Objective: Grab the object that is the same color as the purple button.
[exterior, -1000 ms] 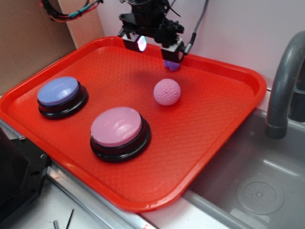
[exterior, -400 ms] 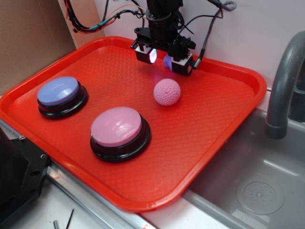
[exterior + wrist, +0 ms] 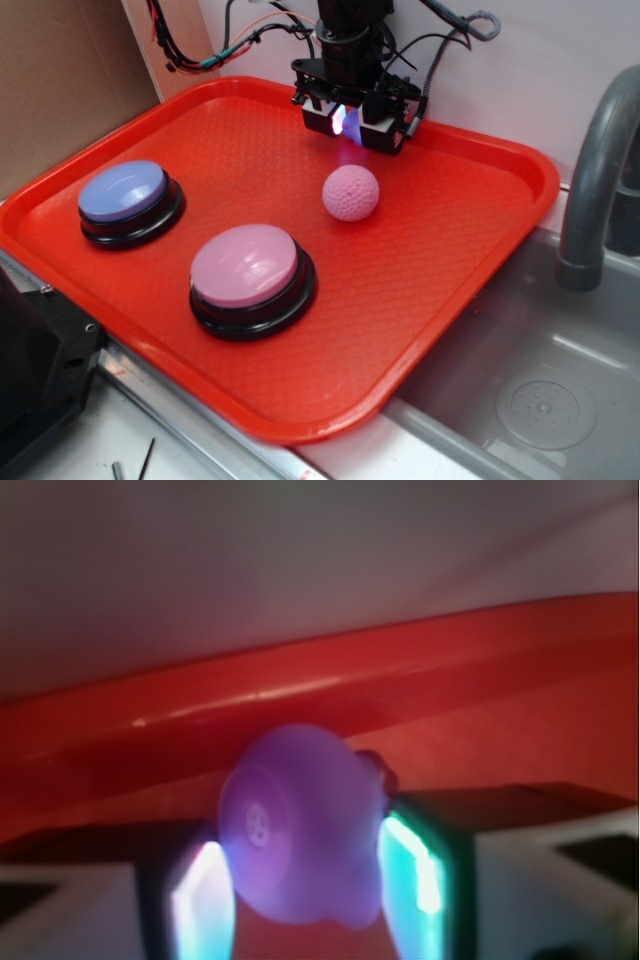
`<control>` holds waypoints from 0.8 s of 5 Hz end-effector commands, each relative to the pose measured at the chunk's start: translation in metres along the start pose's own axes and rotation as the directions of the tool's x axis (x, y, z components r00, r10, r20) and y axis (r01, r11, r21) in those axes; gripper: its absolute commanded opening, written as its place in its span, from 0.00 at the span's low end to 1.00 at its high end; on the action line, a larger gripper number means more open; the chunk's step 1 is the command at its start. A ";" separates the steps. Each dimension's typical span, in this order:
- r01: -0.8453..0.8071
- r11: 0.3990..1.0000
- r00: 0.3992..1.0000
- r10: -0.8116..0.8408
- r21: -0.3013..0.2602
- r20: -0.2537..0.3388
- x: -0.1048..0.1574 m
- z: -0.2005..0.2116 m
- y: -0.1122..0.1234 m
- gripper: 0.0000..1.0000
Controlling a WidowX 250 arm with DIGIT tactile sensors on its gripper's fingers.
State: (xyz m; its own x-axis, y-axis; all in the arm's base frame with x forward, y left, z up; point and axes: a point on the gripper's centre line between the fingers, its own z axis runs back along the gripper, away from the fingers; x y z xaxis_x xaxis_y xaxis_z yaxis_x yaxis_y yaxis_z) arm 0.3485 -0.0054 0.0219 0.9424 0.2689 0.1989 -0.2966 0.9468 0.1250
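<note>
Two buttons on red tray: purple button at left, pink button in front of it toward the near edge. Textured pink ball sits mid-tray, just in front of the tool.

Tool is at the far edge of the tray, narrowed around the purple object. Wrist view: the lump sits right between the two lit pads, one on each side, both seemingly touching or very nearly. So the object lies dead centre in the tool, no offset left or right. It bulges a little above the pad tops; a small round mark faces the camera. Exterior view only shows a purple glow between the fingers, object itself mostly hidden.

Cannot tell whether the lump rests on the tray floor or is just off it. Tray rim runs close behind it.

Judgement: grasp looks closed or nearly so, task close to done. Next move is straight up, nothing sideways needed. Glossy rounded shape could squirt out if grip is off-centre. Pink ball near, clear of a vertical lift.
</note>
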 end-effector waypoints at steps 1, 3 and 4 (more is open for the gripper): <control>0.033 0.999 0.989 -0.033 -0.001 -0.143 -0.008 0.074 0.021 0.00; 0.079 0.989 0.969 -0.105 -0.122 -0.222 -0.050 0.158 0.038 0.00; 0.070 0.978 0.971 -0.111 -0.195 -0.212 -0.081 0.196 0.059 0.00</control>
State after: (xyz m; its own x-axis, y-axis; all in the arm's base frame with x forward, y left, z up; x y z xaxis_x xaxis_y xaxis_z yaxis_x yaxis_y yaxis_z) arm 0.2218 -0.0147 0.1944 0.9790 0.1948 -0.0610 -0.1973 0.9795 -0.0394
